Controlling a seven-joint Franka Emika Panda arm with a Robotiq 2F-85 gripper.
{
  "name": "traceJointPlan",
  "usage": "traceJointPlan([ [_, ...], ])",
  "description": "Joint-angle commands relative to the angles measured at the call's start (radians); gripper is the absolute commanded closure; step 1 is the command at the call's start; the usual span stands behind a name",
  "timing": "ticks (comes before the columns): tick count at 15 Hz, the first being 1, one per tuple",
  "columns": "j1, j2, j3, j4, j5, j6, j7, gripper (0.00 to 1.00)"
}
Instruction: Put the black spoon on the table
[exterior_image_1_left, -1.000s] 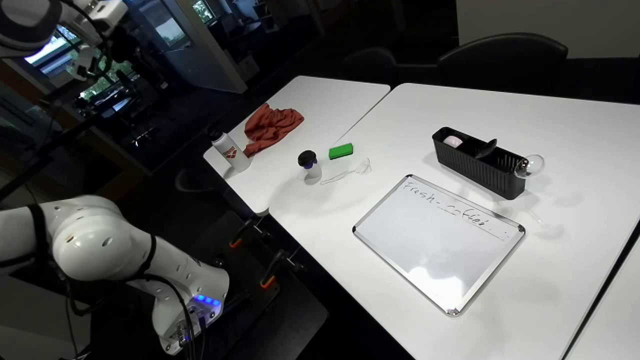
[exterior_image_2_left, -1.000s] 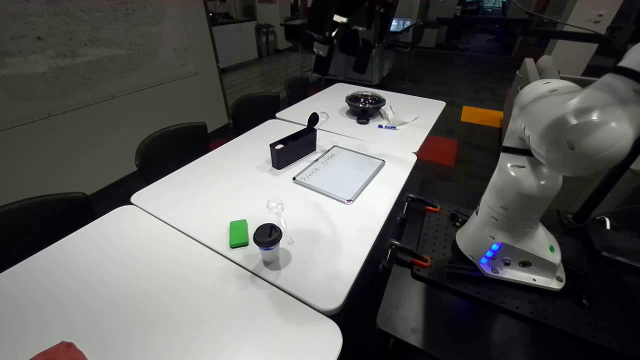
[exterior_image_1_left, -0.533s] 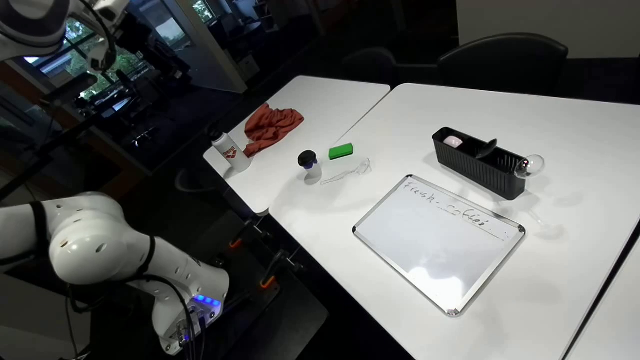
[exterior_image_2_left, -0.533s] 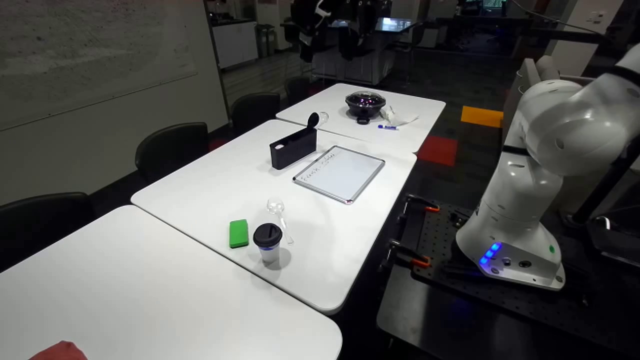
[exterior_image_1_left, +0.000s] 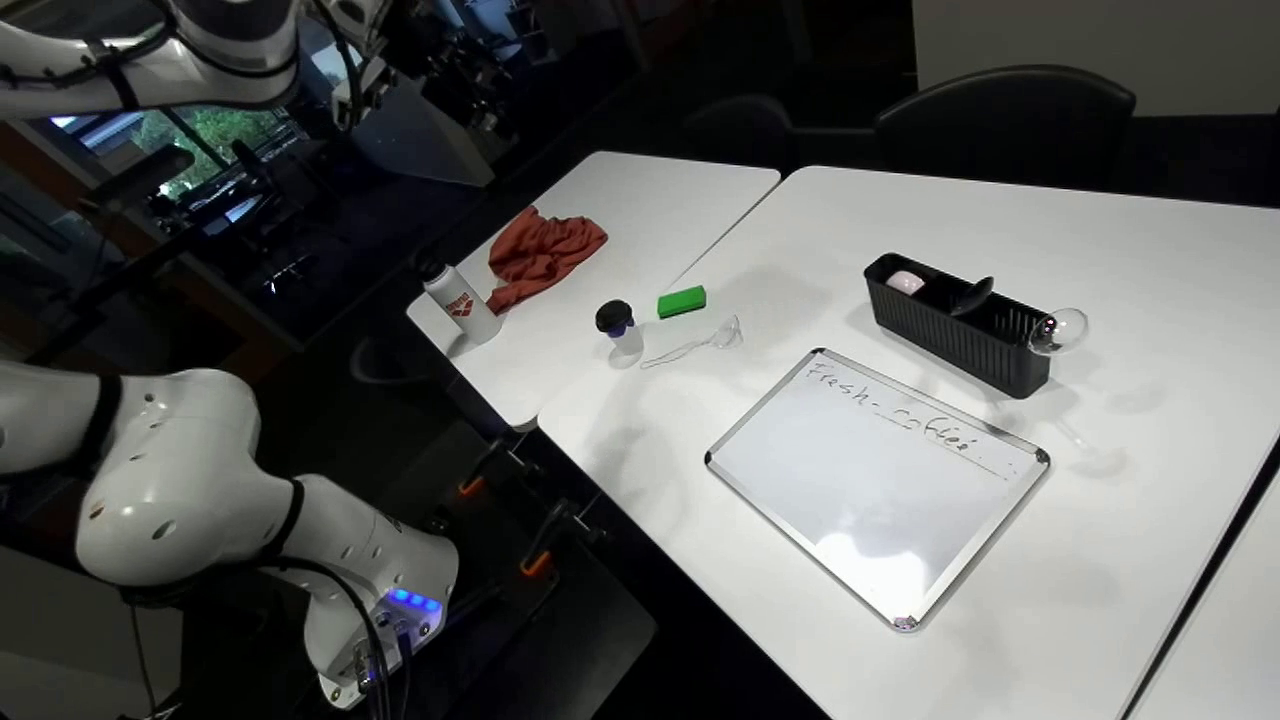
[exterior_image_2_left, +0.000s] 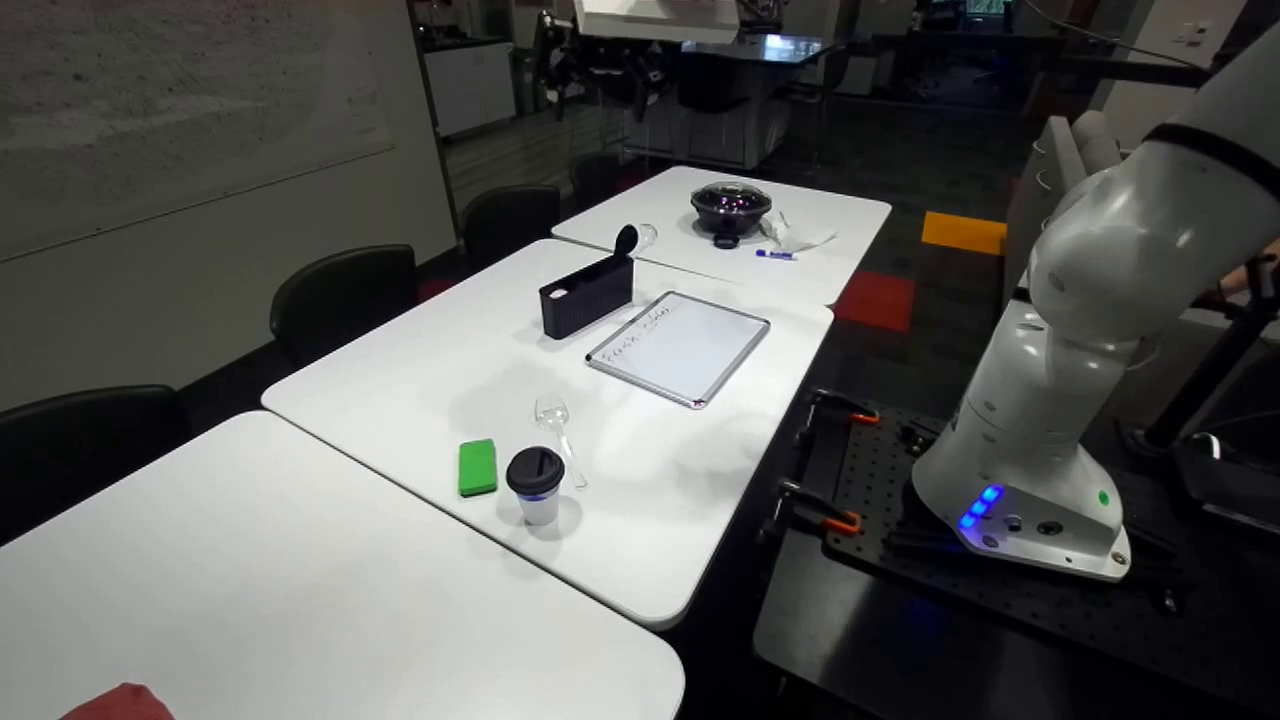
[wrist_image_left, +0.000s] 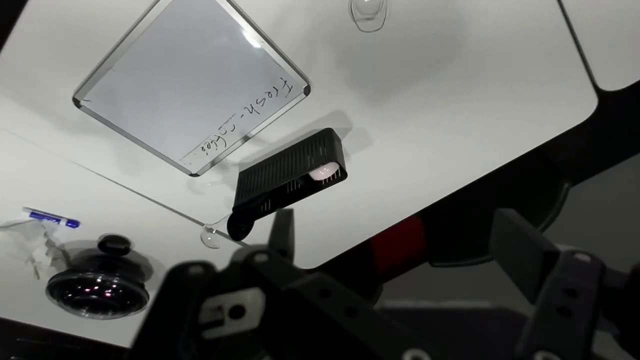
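The black spoon (exterior_image_1_left: 972, 297) stands tilted in the long black tray (exterior_image_1_left: 950, 335), with its bowl above the rim and its handle hidden inside. The spoon's bowl also shows in an exterior view (exterior_image_2_left: 627, 240) and in the wrist view (wrist_image_left: 241, 226). The tray stands on the white table (exterior_image_1_left: 1120, 260). My gripper (wrist_image_left: 393, 214) is open with nothing between its fingers. It is high above the table and well apart from the tray, and it shows dark at the top of both exterior views (exterior_image_1_left: 488, 105) (exterior_image_2_left: 600, 85).
A white board (exterior_image_1_left: 870, 490) lies beside the tray. A clear spoon (exterior_image_1_left: 1058, 332) and a pinkish round thing (exterior_image_1_left: 906, 283) are in the tray. Another clear spoon (exterior_image_2_left: 560, 435), a lidded cup (exterior_image_2_left: 537, 485) and a green block (exterior_image_2_left: 478, 467) are on the table. A dark bowl (exterior_image_2_left: 731, 207) stands beyond.
The arm has swung over towards the table. The gripper has moved right in an exterior view, and left and slightly up while turning in another. The spoon and tray have not moved.
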Motion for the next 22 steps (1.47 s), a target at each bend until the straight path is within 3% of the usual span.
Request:
traceJointPlan([
  [1, -0.154, 0.218, 0.131, 0.148, -0.157, -0.003, 0.272, 0.00],
  [4, -0.216, 0.369, 0.189, 0.249, -0.318, -0.073, 0.515, 0.00],
  [5, -0.050, 0.415, 0.041, 0.284, -0.369, -0.138, 0.592, 0.00],
  [6, -0.004, 0.328, -0.025, 0.187, -0.321, -0.049, 0.487, 0.00],
  [7, 0.034, 0.366, -0.061, 0.216, -0.345, -0.076, 0.534, 0.00],
  [10, 0.076, 0.417, -0.099, 0.260, -0.354, -0.097, 0.566, 0.00],
  [12, 0.101, 0.472, -0.113, 0.315, -0.444, -0.166, 0.769, 0.00],
  [17, 0.242, 0.697, -0.289, 0.440, -0.565, -0.150, 1.113, 0.00],
  [22, 0.313, 0.942, -0.430, 0.630, -0.535, -0.178, 1.328, 0.00],
])
